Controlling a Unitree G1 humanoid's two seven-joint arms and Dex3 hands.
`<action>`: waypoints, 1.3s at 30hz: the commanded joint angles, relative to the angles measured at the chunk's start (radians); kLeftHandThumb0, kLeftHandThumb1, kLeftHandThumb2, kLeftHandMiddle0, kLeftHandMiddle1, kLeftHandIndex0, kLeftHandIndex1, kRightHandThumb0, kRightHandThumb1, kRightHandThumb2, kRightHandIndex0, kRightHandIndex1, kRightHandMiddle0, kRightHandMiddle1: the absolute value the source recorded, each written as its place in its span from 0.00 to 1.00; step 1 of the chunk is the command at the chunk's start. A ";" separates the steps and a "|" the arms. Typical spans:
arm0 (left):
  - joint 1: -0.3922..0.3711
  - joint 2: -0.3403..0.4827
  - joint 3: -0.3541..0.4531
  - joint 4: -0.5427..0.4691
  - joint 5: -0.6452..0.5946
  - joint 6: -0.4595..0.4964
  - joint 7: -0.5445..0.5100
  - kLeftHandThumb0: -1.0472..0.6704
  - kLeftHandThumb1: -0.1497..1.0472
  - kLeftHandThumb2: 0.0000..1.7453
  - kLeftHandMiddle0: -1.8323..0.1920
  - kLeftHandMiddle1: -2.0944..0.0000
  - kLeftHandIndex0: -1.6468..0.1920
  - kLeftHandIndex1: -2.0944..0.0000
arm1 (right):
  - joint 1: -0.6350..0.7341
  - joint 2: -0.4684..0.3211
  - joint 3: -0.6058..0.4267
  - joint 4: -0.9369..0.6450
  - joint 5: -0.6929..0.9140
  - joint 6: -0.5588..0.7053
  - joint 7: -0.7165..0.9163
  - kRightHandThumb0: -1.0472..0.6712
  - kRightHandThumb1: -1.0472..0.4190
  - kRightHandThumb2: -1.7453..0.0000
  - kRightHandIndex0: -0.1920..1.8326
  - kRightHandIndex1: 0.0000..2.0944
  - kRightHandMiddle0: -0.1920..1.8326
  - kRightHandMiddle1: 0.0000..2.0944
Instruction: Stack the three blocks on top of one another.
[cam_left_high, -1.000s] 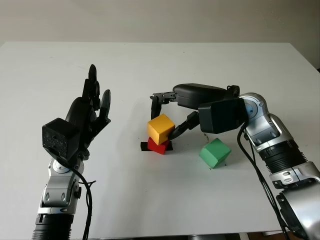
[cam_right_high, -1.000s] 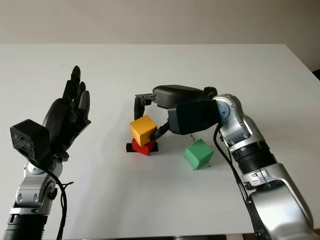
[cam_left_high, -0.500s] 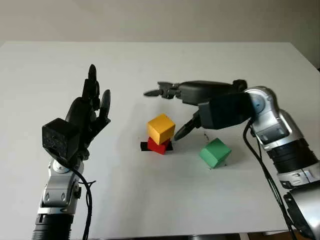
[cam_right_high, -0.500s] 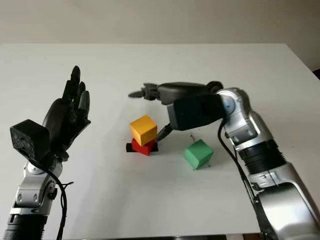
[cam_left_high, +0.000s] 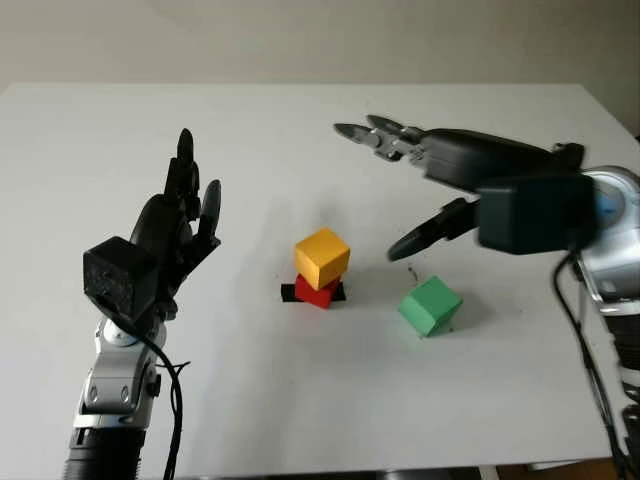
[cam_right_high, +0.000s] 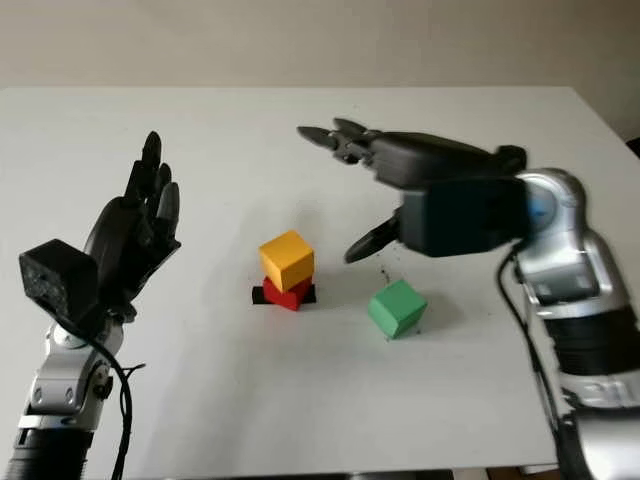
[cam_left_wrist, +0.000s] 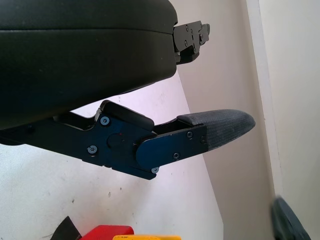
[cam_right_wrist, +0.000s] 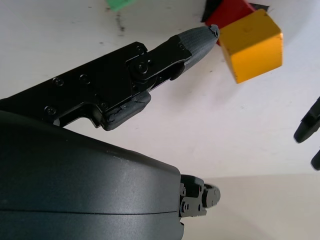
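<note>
A yellow block (cam_left_high: 322, 257) sits on top of a red block (cam_left_high: 313, 291) near the table's middle, slightly turned against it; both also show in the right wrist view as the yellow block (cam_right_wrist: 252, 46) over the red block (cam_right_wrist: 228, 12). A green block (cam_left_high: 430, 306) lies alone on the table to their right. My right hand (cam_left_high: 385, 190) hovers open above and to the right of the stack, holding nothing. My left hand (cam_left_high: 185, 215) stands raised and open at the left, well away from the blocks.
A small black marker strip (cam_left_high: 290, 292) lies under the red block. The white table (cam_left_high: 300, 400) spreads out on all sides, its far edge against a beige wall.
My right hand has let go of the yellow block, lifted and drawn back to the right. The yellow block stays on the red one. The left hand has not moved.
</note>
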 joint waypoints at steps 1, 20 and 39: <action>-0.009 0.006 0.004 -0.005 -0.008 0.001 -0.005 0.18 1.00 0.39 1.00 1.00 1.00 1.00 | 0.058 -0.039 -0.036 -0.065 0.007 -0.003 -0.006 0.19 0.12 0.97 0.03 0.02 0.18 0.10; -0.017 0.009 0.011 -0.001 -0.020 0.001 -0.020 0.19 1.00 0.39 1.00 1.00 1.00 1.00 | 0.479 -0.122 -0.156 -0.324 0.002 0.010 -0.017 0.25 0.13 0.97 0.04 0.03 0.24 0.10; 0.003 0.020 0.023 -0.007 -0.045 0.020 -0.044 0.18 1.00 0.39 1.00 1.00 1.00 1.00 | 0.500 -0.068 -0.021 -0.115 -0.258 -0.174 -0.292 0.37 0.13 0.97 0.12 0.05 0.33 0.12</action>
